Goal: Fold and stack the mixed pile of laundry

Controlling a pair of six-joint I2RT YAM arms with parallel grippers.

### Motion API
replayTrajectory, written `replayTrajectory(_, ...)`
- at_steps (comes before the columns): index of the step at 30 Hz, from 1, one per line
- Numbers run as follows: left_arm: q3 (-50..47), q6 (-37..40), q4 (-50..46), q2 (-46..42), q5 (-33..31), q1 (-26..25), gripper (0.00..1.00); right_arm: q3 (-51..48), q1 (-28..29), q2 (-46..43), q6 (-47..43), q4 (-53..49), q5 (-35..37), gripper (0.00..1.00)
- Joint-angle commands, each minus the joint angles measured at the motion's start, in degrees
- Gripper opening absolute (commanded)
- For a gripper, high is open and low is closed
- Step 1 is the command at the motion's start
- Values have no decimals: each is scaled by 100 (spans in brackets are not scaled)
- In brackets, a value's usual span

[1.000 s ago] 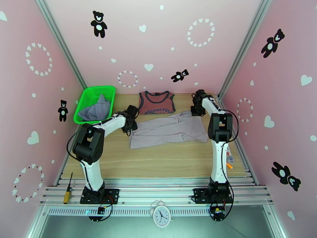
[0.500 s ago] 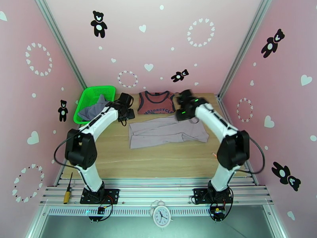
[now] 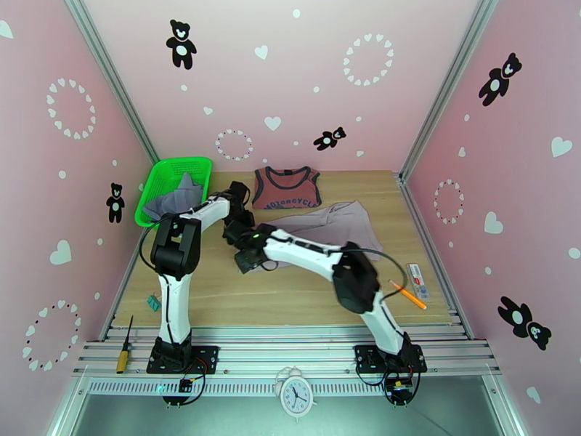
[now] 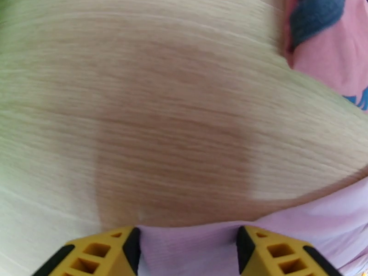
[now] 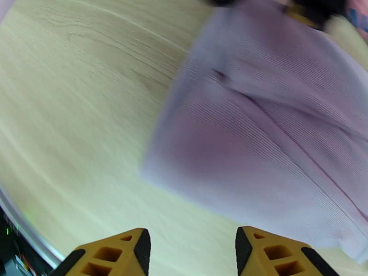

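The mauve piece [image 3: 341, 223] is lying flat at the centre of the table [image 3: 290, 303]. Its long axis is running left to right and climbing slightly toward the upper right, where one corner is peaking. Its left end is sitting under the two grippers.

Just behind it, the red tank top [image 3: 287, 189] is lying spread out, with its neck pointing at the back wall and its lettered hem nearly touching the mauve edge. At the upper left, the grey shirt [image 3: 174, 201] is sitting bunched in the green basket [image 3: 165, 168].

The left gripper [image 3: 236, 228] is hanging over the mauve piece's left end. Its jaws are standing wide, and in the wrist view cloth is showing in the gap between the yellow fingers [image 4: 106, 254].

The right gripper [image 3: 247, 261] is reaching across from the right to the near left corner. Its jaws are also standing wide, over bare wood just beside the cloth edge.
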Motion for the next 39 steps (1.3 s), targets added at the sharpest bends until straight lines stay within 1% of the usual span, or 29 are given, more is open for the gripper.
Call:
replayTrajectory(1,-265,82,198,90,191,6,58,699,12,517,211,-400,228,55)
replayTrajectory(6,-390,74,254,155,262,-2,53,1359,7,1285,211,-818,461,54)
replayTrajectory(10,-372,90,220,280,342,0,49,1519,15,1679,266,-878,137,51)
replayTrajectory(12,-365,106,206,351,384,-3,44,1531,48,1796,294,-859,66,49)
replayTrajectory(13,-360,103,204,386,403,-3,40,1534,53,1836,293,-869,56,48)
replayTrajectory(14,-365,106,189,410,435,2,33,1532,60,1876,308,-891,49,44)
replayTrajectory(16,-381,105,187,464,492,-7,12,1524,62,1930,317,-931,43,39)
replayTrajectory(17,-396,109,190,486,511,-8,2,1525,70,1942,319,-936,17,34)
replayTrajectory(18,-409,109,194,507,537,-8,0,1518,73,1945,313,-939,4,27)
replayTrajectory(20,-467,85,244,507,550,-7,0,1522,74,1928,263,-907,-13,13)
replayTrajectory(22,-582,48,323,401,555,-11,0,1519,73,1841,199,-846,-20,1)
replayTrajectory(26,-652,-6,276,-60,567,-9,0,1532,63,1385,2,-720,245,0)
replayTrajectory(31,-262,42,-179,-727,580,-160,0,1343,-127,558,-133,-665,658,0)
replayTrajectory(34,159,102,-467,-1012,623,-361,0,641,-295,-197,-169,-382,855,0)
replayTrajectory(39,879,42,-775,-1155,621,-775,0,-964,-638,-1538,-84,79,1176,0)
